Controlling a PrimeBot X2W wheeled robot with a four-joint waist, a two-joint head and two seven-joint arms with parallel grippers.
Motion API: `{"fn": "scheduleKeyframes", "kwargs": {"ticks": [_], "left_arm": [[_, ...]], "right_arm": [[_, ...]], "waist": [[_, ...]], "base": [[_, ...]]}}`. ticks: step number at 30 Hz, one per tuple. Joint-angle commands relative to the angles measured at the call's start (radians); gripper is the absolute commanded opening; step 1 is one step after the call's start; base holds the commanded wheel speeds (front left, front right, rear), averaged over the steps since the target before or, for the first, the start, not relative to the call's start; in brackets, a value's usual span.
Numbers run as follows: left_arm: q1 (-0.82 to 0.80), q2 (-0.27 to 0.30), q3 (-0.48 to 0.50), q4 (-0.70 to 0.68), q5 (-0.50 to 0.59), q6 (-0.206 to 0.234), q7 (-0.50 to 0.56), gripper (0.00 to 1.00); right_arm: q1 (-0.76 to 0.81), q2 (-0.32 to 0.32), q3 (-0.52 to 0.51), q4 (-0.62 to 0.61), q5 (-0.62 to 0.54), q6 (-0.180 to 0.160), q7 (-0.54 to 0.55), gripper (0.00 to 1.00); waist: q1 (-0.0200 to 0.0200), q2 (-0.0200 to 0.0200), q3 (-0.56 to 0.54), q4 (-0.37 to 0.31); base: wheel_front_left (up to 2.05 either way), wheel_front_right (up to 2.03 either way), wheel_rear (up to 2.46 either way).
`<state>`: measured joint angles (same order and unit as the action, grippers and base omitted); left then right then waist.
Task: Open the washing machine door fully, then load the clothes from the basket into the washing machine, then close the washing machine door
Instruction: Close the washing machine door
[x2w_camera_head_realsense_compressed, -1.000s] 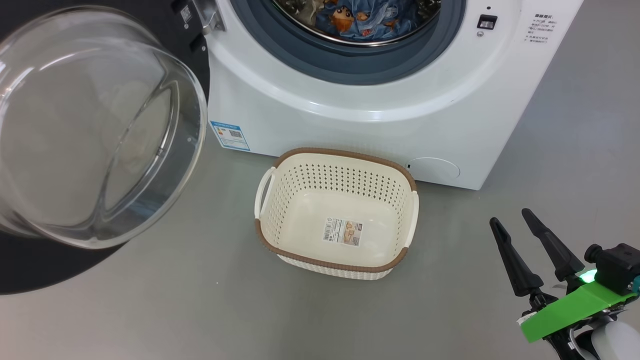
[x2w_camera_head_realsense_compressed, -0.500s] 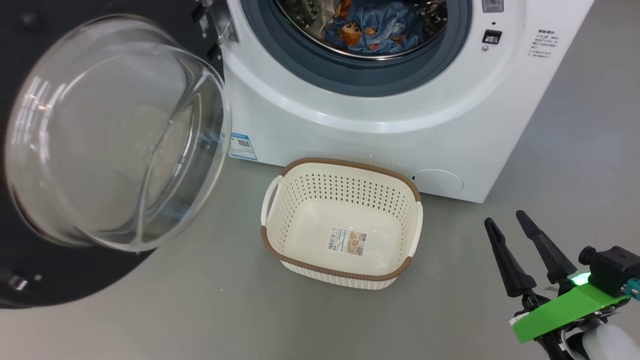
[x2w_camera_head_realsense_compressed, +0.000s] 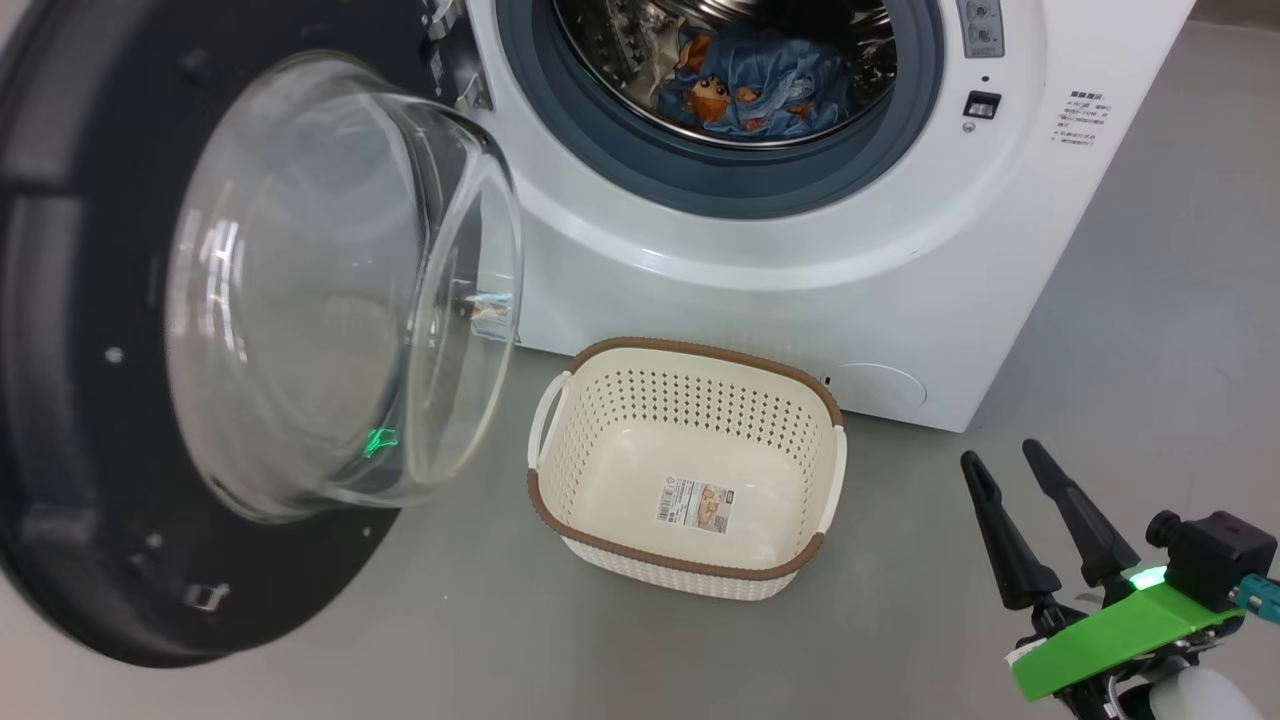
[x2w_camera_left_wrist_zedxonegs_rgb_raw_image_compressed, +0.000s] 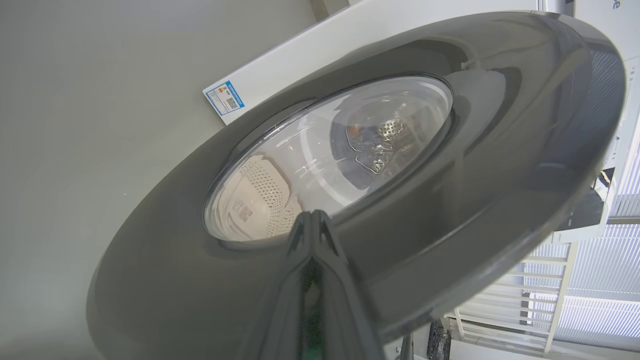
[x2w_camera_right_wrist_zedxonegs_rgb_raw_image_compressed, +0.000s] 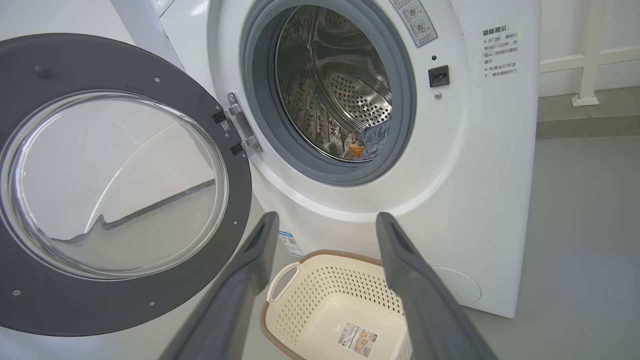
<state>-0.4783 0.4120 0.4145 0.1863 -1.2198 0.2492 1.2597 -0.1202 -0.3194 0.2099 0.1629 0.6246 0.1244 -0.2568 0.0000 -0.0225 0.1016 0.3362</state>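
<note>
Washing machine door swung out left of washing machine, clothes inside it, basket before it, left tool pinched closed, right tool spread wide, empty.

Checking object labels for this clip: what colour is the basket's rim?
Brown with a woven look, around the cream basket. The head view shows it best.

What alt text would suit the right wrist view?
A white washer stands with its door swung open on the left and blue printed clothes low in its steel drum. An empty cream basket sits on the floor in front, seen between the spread fingers of the open right pincer.
</note>
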Motion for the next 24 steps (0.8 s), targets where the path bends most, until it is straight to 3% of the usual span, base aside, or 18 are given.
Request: {"fn": "scheduleKeyframes", "kwargs": {"ticks": [1, 13, 24], "left_arm": [[0.0, 0.035, 0.01, -0.058, -0.014, 0.01, 0.029, 0.0], [0.046, -0.051, -0.048, -0.241, -0.059, 0.043, 0.093, 0.0], [0.036, -0.088, -0.085, -0.264, -0.066, 0.068, 0.104, 0.0]], "right_arm": [[0.006, -0.007, 0.015, -0.021, -0.008, 0.006, -0.005, 1.0], [0.008, 0.005, 0.016, -0.015, -0.007, 0.006, -0.005, 1.0], [0.009, 0.018, 0.011, -0.01, -0.009, 0.006, -0.005, 1.0]], "waist": [[0.0, 0.0, -0.005, -0.002], [0.0, 0.0, -0.023, -0.054], [0.0, 0.0, -0.035, -0.124]], "base": [[0.0, 0.0, 0.0], [0.0, 0.0, 0.0], [0.0, 0.0, 0.0]]}}
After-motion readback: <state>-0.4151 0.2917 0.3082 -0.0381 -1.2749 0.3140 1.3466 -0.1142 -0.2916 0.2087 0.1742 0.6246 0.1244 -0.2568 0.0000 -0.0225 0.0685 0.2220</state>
